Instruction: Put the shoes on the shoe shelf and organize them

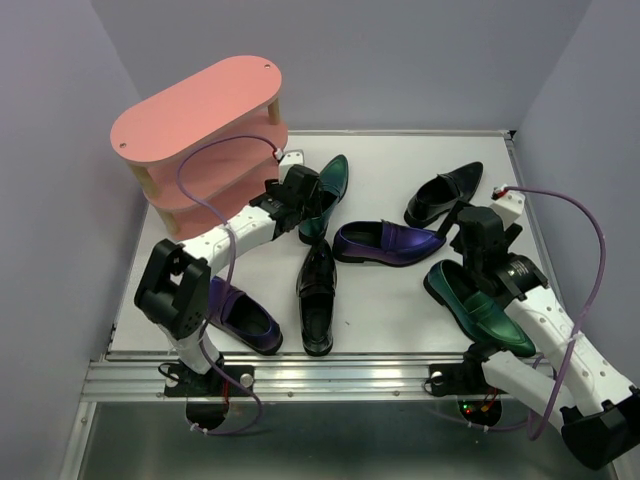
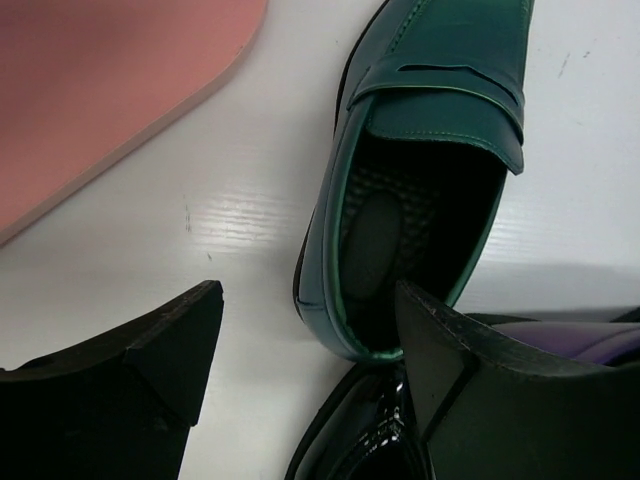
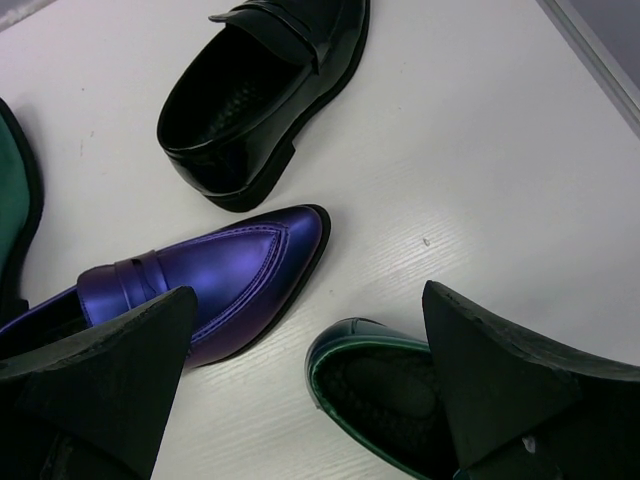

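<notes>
Worktop [image 1: 400, 150]: white, walled by grey panels, and carries everything listed.

Shelf [image 1: 195, 105]: pink, three oval boards on pale dowel posts. It stands at the far left corner of the worktop. The top board hides most of the two lower ones, so what they hold cannot be told.

Left pincer [image 2: 308, 298]: reaches out just beside the shelf's lower boards, jaws wide. Its wrist view shows one fingertip over bare worktop and the other over the heel of the far green shoe [image 1: 328, 190]. The shoe's heel wall lies between them and nothing is gripped; whether they touch it cannot be told.

Right pincer [image 3: 308, 292]: at the right of the worktop, jaws spread wide and holding nothing. It hangs over the gap between a purple toe and a green heel.

Shoes, six loafers, all on the worktop:
- Far green shoe: near the shelf, toe pointing away.
- Mid purple shoe [image 1: 390, 243]: centre, toe to the right, its heel just beside the far green shoe.
- Far black shoe [image 1: 445, 193]: far right.
- Near black shoe [image 1: 317, 295]: centre front, its far end close by the far green shoe.
- Near green shoe [image 1: 480, 310]: right front, partly under the right arm.
- Near purple shoe [image 1: 245, 318]: left front, partly behind the left arm.
</notes>
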Controlling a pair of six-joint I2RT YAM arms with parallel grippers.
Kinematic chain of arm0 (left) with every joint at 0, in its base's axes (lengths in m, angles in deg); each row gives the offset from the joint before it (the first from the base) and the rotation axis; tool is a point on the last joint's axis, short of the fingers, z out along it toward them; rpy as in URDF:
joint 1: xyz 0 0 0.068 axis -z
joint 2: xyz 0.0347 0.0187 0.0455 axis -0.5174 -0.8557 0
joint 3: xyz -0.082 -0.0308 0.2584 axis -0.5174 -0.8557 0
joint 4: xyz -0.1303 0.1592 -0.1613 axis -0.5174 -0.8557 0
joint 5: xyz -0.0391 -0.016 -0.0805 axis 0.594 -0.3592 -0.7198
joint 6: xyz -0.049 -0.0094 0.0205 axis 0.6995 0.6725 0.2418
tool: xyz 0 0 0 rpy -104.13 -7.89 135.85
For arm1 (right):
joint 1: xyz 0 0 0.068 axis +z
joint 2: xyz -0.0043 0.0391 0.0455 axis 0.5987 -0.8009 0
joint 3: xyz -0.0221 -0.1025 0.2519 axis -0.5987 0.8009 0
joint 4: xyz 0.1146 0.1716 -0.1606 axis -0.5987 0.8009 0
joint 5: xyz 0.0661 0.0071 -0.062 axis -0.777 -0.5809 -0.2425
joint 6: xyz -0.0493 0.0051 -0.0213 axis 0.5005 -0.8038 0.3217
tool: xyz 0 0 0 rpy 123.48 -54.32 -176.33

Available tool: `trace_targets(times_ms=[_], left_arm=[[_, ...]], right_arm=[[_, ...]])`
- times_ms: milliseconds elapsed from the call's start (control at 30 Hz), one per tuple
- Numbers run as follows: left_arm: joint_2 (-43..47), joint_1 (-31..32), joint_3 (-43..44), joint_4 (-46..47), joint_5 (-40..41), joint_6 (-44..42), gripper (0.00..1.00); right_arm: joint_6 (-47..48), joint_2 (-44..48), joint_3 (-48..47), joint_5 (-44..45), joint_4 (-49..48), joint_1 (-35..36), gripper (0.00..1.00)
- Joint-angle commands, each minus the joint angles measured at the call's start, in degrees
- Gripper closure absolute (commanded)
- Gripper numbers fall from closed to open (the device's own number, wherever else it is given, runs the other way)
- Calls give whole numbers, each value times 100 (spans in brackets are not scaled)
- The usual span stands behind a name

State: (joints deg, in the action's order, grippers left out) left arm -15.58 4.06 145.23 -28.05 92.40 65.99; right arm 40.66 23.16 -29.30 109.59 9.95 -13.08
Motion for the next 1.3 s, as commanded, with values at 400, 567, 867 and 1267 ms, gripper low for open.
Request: trace_targets(times_ms=[400, 567, 867, 1267], left_arm=[[-1034, 99, 866, -89, 41, -93, 100], [-560, 143, 1024, -484, 331, 117, 100], [504, 143, 937, -1135, 551, 628, 100], [1770, 160, -390, -1540, 771, 1620, 100]], right_arm=[[-85, 203, 129, -55, 34, 29, 0], [-128, 195, 138, -90, 34, 29, 0], [-199, 80, 234, -196, -150, 29, 0], [-155, -34, 252, -354, -406, 29, 0]])
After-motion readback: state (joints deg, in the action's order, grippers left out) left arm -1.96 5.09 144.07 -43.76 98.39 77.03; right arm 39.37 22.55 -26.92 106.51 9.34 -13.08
